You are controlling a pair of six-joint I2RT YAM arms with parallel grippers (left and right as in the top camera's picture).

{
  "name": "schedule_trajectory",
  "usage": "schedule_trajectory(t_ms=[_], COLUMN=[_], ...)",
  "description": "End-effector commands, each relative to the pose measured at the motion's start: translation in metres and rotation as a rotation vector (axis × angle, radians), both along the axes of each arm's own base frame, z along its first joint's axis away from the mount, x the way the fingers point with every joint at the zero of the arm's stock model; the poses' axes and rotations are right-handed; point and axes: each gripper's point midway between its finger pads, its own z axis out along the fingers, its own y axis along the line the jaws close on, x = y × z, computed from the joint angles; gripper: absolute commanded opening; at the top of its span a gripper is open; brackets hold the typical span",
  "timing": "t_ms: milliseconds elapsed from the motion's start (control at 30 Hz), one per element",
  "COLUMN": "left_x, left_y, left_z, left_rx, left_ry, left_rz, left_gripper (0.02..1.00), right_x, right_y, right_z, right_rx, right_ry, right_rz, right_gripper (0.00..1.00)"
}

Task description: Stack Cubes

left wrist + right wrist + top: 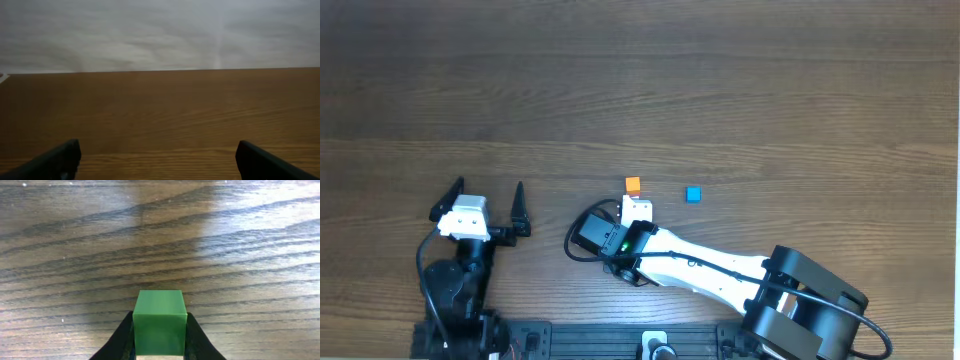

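Closest to the bases' edge in the top view, the left arm (460, 270) is folded over its own base at about 7 o'clock on the wooden table (640, 80). The right arm (720, 275) leans from its base at about 5 o'clock, slanting in toward the middle. A black cable (572, 238) loops beside its wrist.

A little farther out, the left gripper (488, 197) points up the table with its two black fingers (520, 208) spread wide. Its wrist view shows wood grain running between the fingertips toward a pale wall (160, 30).

The right gripper (636, 208) is at 3 o'clock from the left gripper and well apart from it, near the table's middle. In its wrist view the dark fingers (122, 337) are closed on a green cube (160, 312), one pressed to each side face. The cube sits square between them with its top face level. The views do not settle whether it rests on the wood or hangs just above it.

Next out, in the top view, an orange cube (633, 185) shows at 12 o'clock from the right gripper's white tip, right against it in the picture. How high the gripper stands above that cube cannot be told.

A blue cube (693, 194) lies on the wood at 3 o'clock from the orange cube, near it but not touching. Beyond both, the wood grain runs on to the far edge.
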Motion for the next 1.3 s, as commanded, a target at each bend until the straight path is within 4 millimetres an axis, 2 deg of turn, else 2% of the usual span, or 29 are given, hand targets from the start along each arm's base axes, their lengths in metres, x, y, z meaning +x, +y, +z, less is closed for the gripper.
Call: schedule_trajectory(t_ms=[33, 300, 433, 633, 800, 933, 1167, 1300], left_x=[0.0, 0.0, 0.0, 0.0, 0.0, 0.0, 0.0, 0.0], left_y=[0.0, 0.0, 0.0, 0.0, 0.0, 0.0, 0.0, 0.0], left_z=[-0.002, -0.002, -0.002, -0.001, -0.002, -0.002, -0.002, -0.002], left_rx=[0.017, 0.017, 0.017, 0.017, 0.017, 0.017, 0.017, 0.017], left_ry=[0.0, 0.0, 0.0, -0.001, 0.0, 0.0, 0.0, 0.0], left_rz=[-0.003, -0.003, -0.003, -0.003, -0.003, -0.003, -0.003, -0.003], left_gripper=[0.998, 1.0, 1.0, 1.0, 1.0, 1.0, 1.0, 1.0], right_x=[0.009, 0.035, 0.06, 0.099, 0.117, 0.125, 0.125, 0.125], right_y=[0.005, 0.003, 0.004, -0.002, -0.007, -0.011, -0.01, -0.006], right_z=[0.009, 0.072, 0.109, 0.139, 0.139, 0.127, 0.102, 0.097], right_rx=[-0.016, -0.059, -0.049, -0.03, -0.034, -0.053, -0.064, -0.053], right_ry=[-0.043, -0.127, -0.166, -0.202, -0.17, -0.141, -0.06, -0.047], right_rz=[0.003, 0.006, 0.03, 0.056, 0.066, 0.048, 0.053, 0.059], right_gripper=[0.112, 0.058, 0.012, 0.012, 0.012, 0.012, 0.012, 0.012])
